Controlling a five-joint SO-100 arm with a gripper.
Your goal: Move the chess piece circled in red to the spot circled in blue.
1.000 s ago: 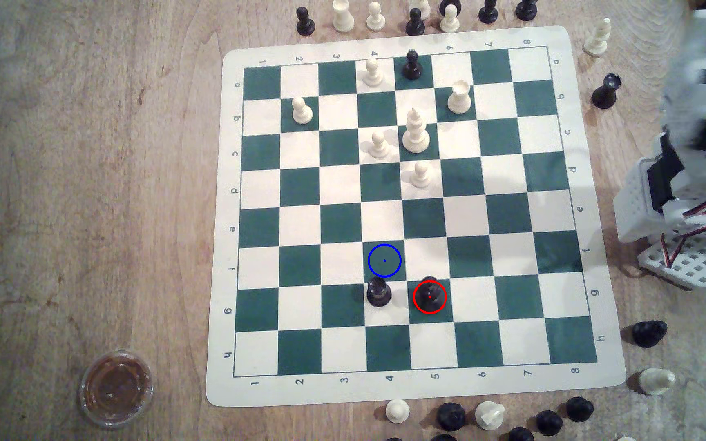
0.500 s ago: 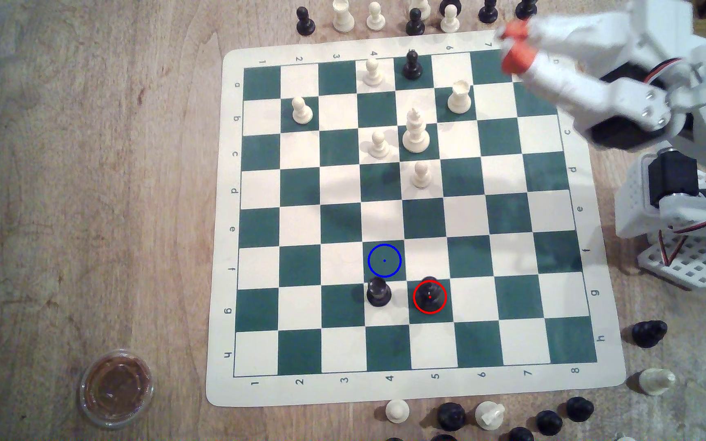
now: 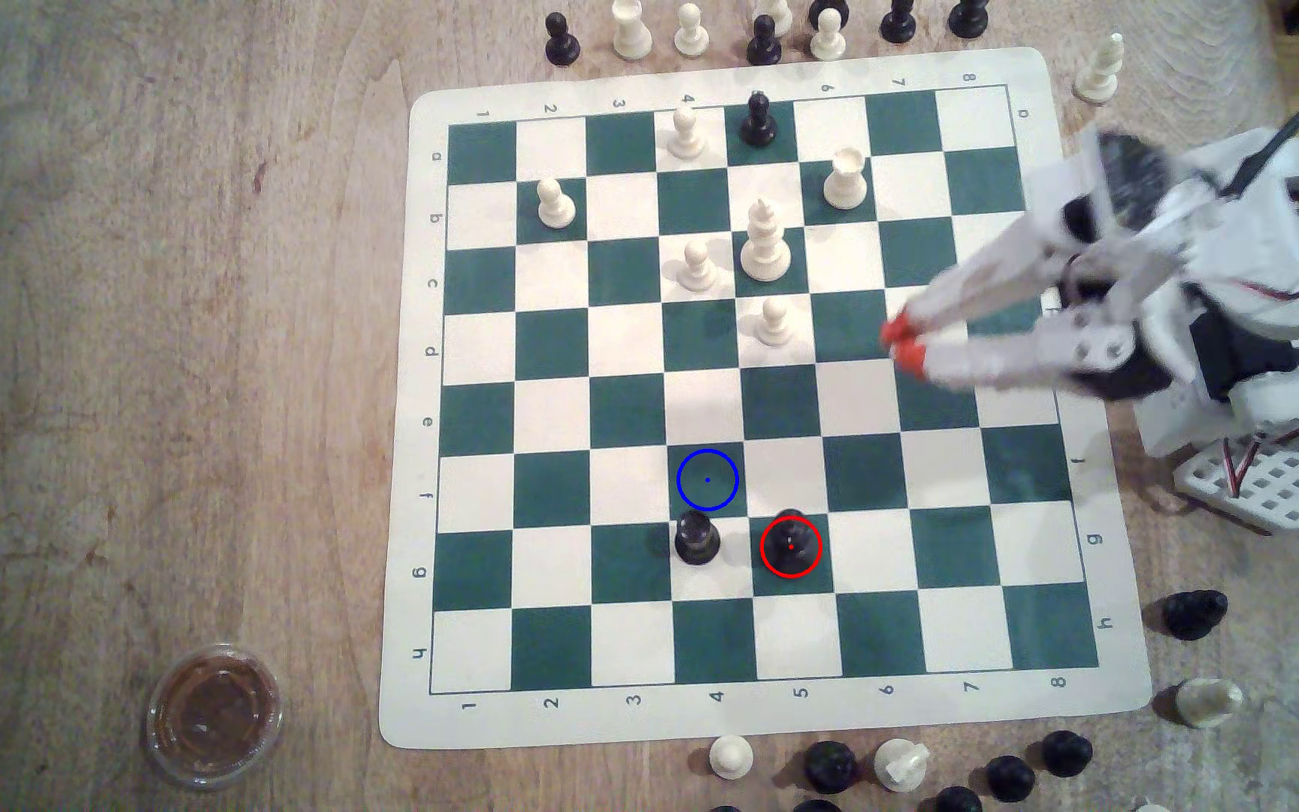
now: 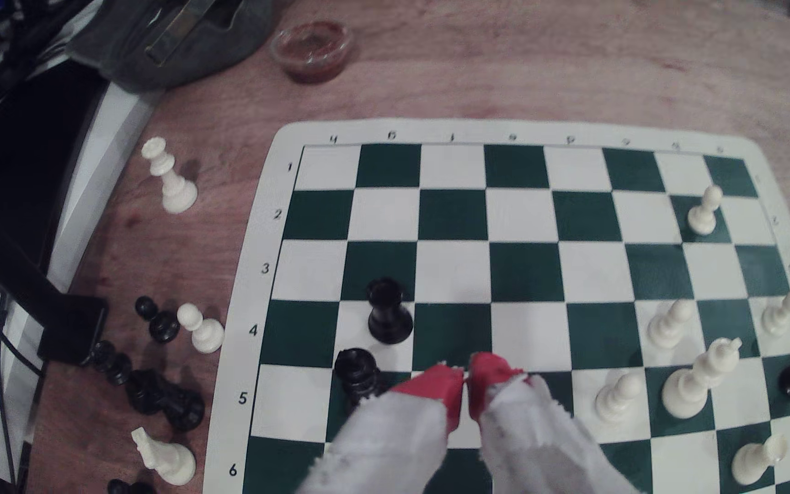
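A: Pincer (image 3: pixel 904 343) state?
B: Red tips nearly touching, empty, above the board's (image 3: pixel 787 718) right side in the exterior view.
A: Chess piece (image 3: pixel 791 543)?
B: On its red-ringed square, diagonal to the spot (image 3: pixel 707 480).

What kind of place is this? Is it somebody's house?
Probably a home or hobby desk, though I can't be sure. A roll-up green-and-white chess mat lies on a worn wooden table, beside a small plastic tub of brown sauce, with grey cloth and dark cables at the edge.
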